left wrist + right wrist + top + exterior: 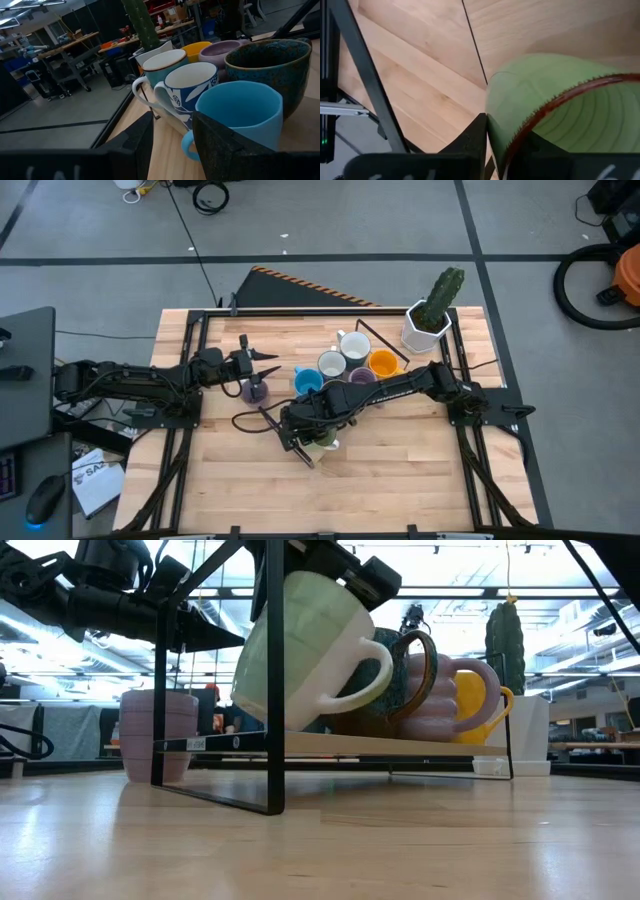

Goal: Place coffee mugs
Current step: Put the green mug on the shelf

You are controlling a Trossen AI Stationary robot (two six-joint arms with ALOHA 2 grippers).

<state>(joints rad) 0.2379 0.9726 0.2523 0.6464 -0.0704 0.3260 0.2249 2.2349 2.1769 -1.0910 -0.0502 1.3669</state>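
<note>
Right gripper (305,442) pinches the rim of the pale green ceramic mug (300,650) w/ one finger inside, tilted above the black wire rack's (270,745) near left end, prob. to set it down. Left gripper (262,362) waits open by the lavender ridged mug (256,389).

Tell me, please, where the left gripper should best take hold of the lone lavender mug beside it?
Probably its rim, from above, one finger inside: the lavender mug stands upright, mouth open, apart from the other mugs, beside the left gripper. No handle shows.
</note>
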